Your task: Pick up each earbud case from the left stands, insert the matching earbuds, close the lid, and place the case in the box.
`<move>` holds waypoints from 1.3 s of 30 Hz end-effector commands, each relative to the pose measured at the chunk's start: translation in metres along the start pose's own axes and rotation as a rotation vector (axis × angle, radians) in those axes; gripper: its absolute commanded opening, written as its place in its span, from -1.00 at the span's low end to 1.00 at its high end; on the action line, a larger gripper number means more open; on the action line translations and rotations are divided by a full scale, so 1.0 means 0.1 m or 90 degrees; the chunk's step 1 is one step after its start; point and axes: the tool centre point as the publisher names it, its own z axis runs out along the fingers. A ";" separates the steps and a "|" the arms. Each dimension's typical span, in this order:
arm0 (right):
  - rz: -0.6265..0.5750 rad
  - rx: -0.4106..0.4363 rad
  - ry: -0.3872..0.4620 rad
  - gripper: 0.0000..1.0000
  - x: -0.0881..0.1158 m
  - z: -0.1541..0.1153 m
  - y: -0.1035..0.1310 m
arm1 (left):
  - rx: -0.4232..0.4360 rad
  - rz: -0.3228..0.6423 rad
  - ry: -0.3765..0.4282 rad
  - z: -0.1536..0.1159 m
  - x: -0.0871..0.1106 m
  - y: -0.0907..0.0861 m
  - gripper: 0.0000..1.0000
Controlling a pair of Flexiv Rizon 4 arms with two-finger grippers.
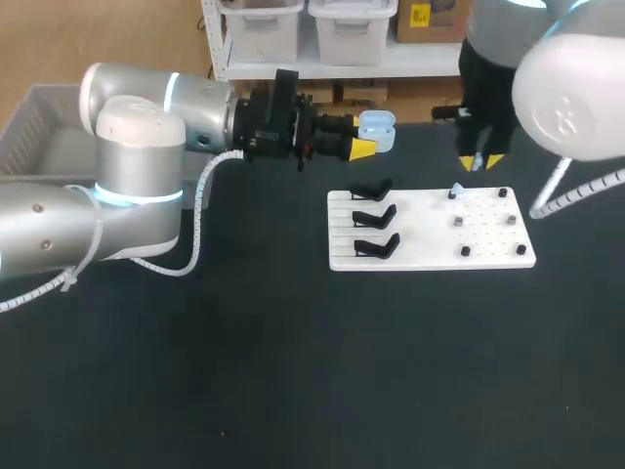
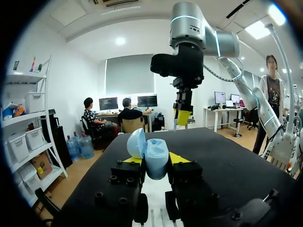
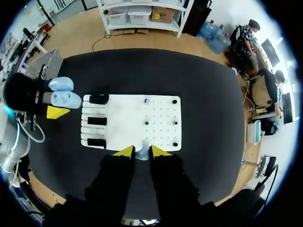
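At the far left, off the table's edge, stands a grey plastic box (image 1: 44, 122) with ribbed walls. The left arm comes in beside it and reaches over the black table (image 1: 293, 371). Its left gripper (image 2: 156, 163) is closed part-way, its yellow tips pressing from two sides on a light blue, rounded earbud case (image 1: 377, 129). The case's lid (image 2: 136, 143) stands swung open, and the case is held in the air just past the far left corner of a flat white pegboard base (image 1: 420, 256). Along that base's left side, three black stands (image 1: 375, 216) sit in a row, one behind the other, with no cases on them. Small dark pegs (image 1: 459, 223) dot the right half, and one small pale blue earbud (image 3: 147, 100) rests near the far edge. Further right, the right arm comes down from the upper corner. Its right gripper (image 3: 142, 150) points downward over the base's far right part, its fingers narrowed onto a second pale blue earbud (image 1: 476, 164) pinched between the yellow tips.
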 end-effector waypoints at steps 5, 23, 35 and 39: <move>0.002 0.001 -0.013 -1.00 0.05 -0.01 -0.01 | -0.003 0.002 -0.002 0.00 0.01 -0.02 -1.00; 0.102 -0.003 -0.007 -1.00 -0.12 -0.11 0.16 | -0.003 0.002 -0.002 0.00 0.01 -0.02 -1.00; 0.232 -0.002 -0.004 -1.00 -0.20 -0.34 0.33 | 0.003 0.017 0.000 0.11 0.01 -0.13 -1.00; 0.256 -0.003 -0.001 -1.00 -0.20 -0.37 0.35 | -0.001 0.009 -0.011 0.17 0.05 -0.23 -1.00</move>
